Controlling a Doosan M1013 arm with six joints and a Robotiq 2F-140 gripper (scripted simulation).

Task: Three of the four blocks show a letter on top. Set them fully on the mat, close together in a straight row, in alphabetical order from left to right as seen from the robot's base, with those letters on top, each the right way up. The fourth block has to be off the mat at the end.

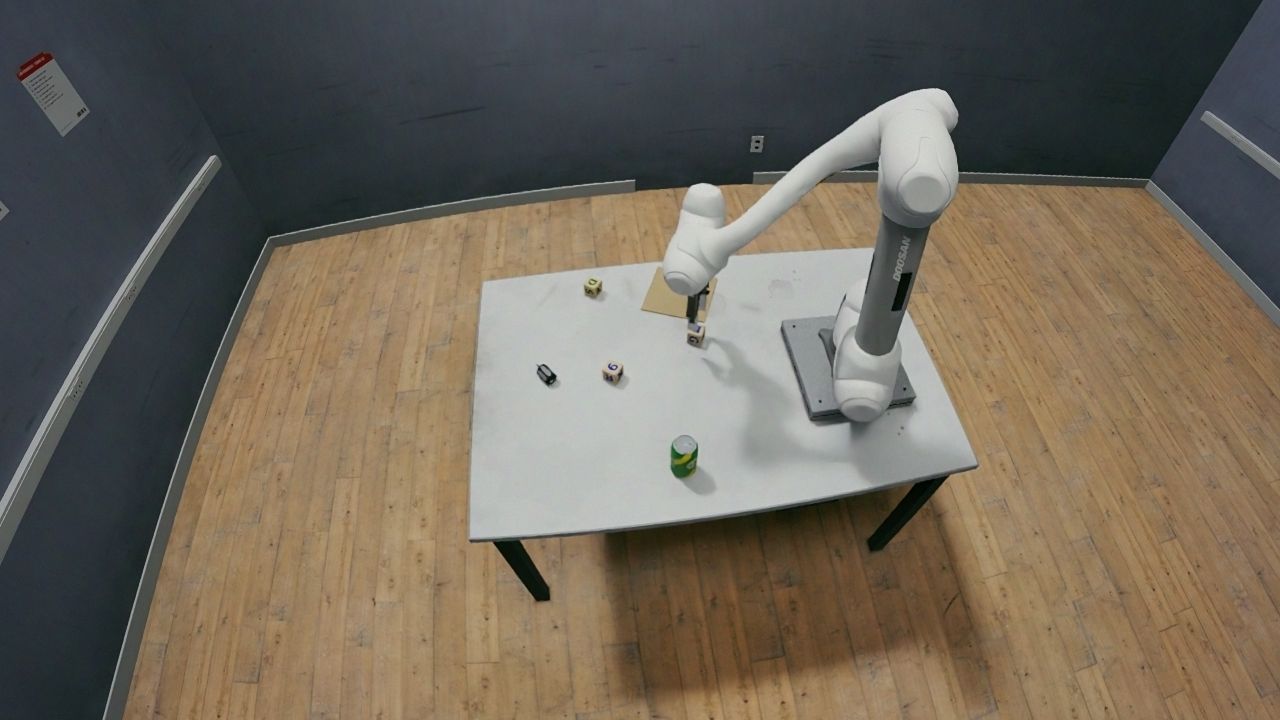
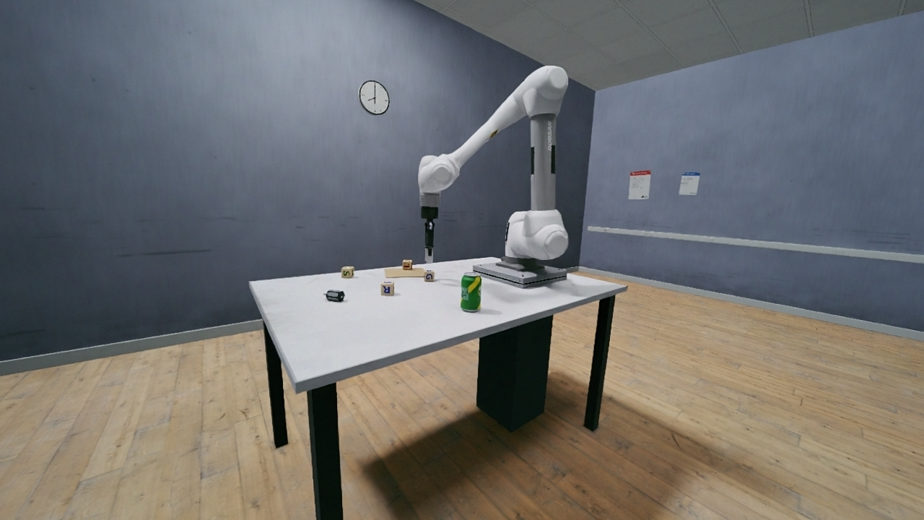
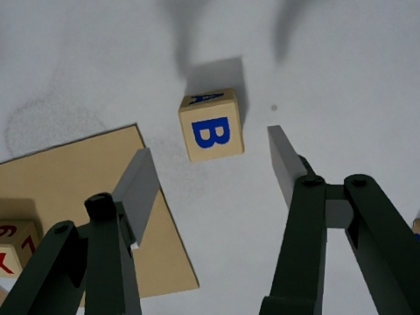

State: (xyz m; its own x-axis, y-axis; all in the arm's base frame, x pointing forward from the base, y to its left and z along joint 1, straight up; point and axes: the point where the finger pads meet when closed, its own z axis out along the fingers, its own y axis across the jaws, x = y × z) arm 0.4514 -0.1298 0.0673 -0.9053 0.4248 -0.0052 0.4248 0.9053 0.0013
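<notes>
My gripper [image 1: 694,323] [image 2: 429,258] [image 3: 211,157] is part-way open and empty, just above a block [image 1: 696,335] [image 2: 429,276] [image 3: 216,150] with a blue B on top. This block stands on the table beside the mat [image 1: 662,300] [image 2: 394,272] [image 3: 162,267]; its B stands upright in the wrist view. A block [image 2: 406,265] [image 3: 15,249] with a red X, apparently on top, stands on the mat; the arm hides it in the top view. A block [image 1: 592,287] [image 2: 347,272] with green markings stands at the back left. Another block [image 1: 612,372] [image 2: 387,289] shows a blue 6 or G on top.
A green can [image 1: 683,457] [image 2: 471,294] stands near the table's front edge. A small black object [image 1: 546,374] [image 2: 334,295] lies left of the block with the 6 or G. The robot's base plate [image 1: 805,367] [image 2: 517,276] is at the right.
</notes>
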